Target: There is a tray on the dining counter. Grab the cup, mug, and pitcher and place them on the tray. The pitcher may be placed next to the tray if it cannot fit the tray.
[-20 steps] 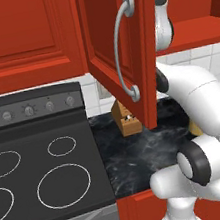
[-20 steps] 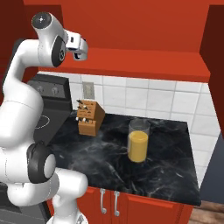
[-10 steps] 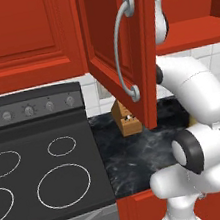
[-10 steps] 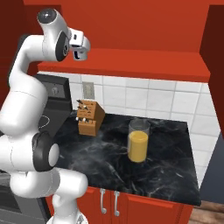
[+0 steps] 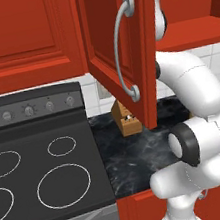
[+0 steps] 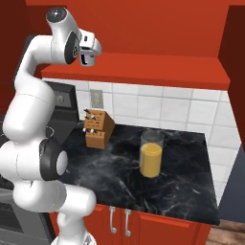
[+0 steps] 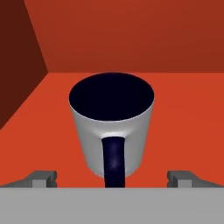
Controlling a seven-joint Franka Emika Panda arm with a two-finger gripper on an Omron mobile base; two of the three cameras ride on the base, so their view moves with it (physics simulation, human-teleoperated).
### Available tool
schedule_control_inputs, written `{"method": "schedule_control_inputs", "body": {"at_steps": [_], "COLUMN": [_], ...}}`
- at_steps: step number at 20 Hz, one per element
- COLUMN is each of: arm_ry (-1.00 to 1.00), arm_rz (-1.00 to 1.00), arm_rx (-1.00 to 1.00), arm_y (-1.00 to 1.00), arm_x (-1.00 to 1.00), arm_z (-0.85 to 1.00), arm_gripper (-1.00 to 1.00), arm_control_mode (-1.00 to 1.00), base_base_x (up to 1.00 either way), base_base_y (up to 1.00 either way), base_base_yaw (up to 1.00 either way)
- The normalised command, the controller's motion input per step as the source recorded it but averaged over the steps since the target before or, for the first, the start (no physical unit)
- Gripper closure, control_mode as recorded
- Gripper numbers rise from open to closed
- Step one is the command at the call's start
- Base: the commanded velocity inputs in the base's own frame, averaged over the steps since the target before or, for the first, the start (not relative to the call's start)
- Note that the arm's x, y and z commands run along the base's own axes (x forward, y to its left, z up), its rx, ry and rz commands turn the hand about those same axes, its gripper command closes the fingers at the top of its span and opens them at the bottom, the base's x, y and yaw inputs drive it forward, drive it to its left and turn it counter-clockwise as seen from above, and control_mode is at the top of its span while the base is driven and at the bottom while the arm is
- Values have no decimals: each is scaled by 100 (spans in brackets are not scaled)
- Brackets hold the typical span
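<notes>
Over the last second the arm swung its gripper [image 6: 87,58] closer to the open upper cabinet [image 6: 143,72], jaws spread wide and holding nothing. The grey mug [image 7: 112,124] sat upright on the red cabinet shelf [image 7: 183,113], handle facing the camera, between the fingertips [image 7: 43,177] but untouched. The pitcher [image 6: 151,154] waited on the black worktop [image 6: 191,191] beside the knife block [image 6: 97,128]; mug grasp looked next.

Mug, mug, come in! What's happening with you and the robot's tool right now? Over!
Tool open, empty, raised at the cabinet. Mug upright on the red shelf, between the fingertips, handle facing the camera, not gripped. Nothing in the way.
</notes>
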Motion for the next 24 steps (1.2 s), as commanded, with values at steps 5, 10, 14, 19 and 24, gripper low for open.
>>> {"method": "schedule_control_inputs", "body": {"at_steps": [5,10,14,19,24], "arm_ry": [1,-4,0,0,0], "arm_rz": [0,0,0,0,0], "arm_rx": [0,-2,0,0,0], "arm_y": [-1,0,0,0,0], "arm_x": [13,0,0,10,36], "arm_z": [-4,-17,-22,-12,0], "arm_gripper": [-100,-100,100,100,100], "arm_control_mode": [-100,-100,-100,-100,-100], "base_base_x": [0,0,0,0,0], "base_base_y": [0,0,0,0,0], "base_base_yaw": [0,0,0,0,0]}}
